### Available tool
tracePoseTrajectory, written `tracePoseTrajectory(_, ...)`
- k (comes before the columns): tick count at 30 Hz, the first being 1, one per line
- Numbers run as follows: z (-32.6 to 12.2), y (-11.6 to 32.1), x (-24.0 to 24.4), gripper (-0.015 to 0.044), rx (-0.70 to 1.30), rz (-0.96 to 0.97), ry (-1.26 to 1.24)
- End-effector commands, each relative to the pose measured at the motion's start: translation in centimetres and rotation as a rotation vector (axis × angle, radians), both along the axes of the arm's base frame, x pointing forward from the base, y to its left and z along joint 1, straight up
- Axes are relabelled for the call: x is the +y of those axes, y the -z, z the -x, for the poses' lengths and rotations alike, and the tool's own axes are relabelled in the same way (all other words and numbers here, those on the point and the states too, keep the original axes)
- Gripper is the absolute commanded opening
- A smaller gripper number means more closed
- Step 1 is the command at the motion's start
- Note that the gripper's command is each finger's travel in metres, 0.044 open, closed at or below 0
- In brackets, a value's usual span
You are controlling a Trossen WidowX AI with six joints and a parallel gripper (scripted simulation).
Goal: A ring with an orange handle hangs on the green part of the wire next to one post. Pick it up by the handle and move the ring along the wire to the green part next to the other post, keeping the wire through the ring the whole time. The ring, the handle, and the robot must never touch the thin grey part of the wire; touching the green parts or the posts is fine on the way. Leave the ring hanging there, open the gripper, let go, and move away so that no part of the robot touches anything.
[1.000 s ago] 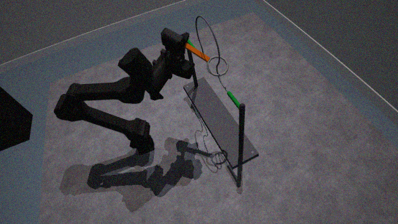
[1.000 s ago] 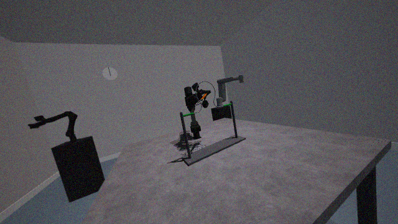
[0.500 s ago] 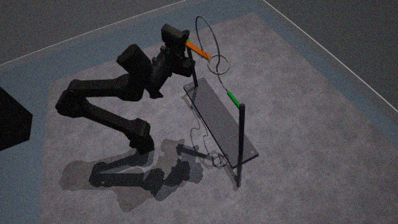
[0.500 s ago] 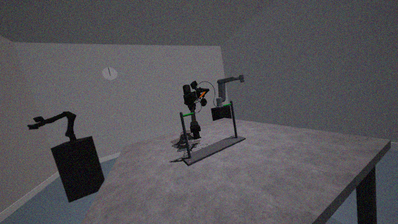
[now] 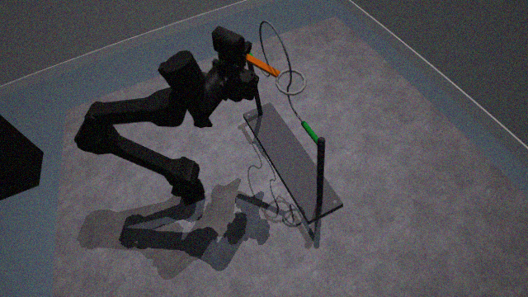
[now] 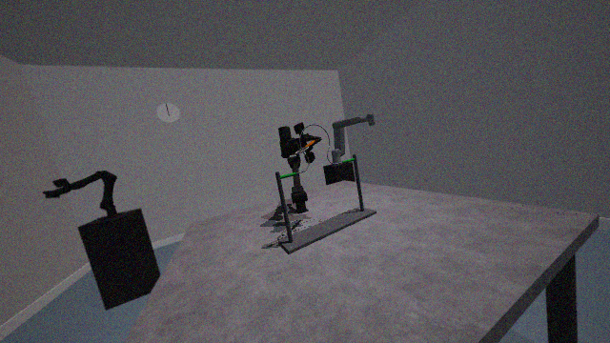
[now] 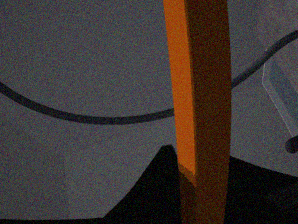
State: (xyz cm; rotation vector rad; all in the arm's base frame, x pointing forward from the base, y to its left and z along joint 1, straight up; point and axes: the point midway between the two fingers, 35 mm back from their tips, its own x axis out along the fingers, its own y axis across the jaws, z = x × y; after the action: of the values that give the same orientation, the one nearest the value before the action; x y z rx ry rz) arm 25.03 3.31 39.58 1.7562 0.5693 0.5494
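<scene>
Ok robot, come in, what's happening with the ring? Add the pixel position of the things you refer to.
Black gripper (image 5: 248, 55) (image 6: 318, 139) shut on orange handle (image 5: 264, 65) (image 6: 310, 143) (image 7: 200, 85). Pale round ring (image 5: 277, 87) around the thin grey wire (image 5: 285, 45) (image 6: 329, 135) (image 7: 110, 120), off both green parts. Wire close by; touching or not, can't tell.
</scene>
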Motion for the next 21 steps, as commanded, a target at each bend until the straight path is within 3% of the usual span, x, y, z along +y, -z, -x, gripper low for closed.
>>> tracePoseTrajectory(1,0.1,0.0,0.1,-0.015,-0.007,0.057,-0.006)
tracePoseTrajectory(21,0.1,1.0,0.3,-0.015,-0.017,0.337,-0.006)
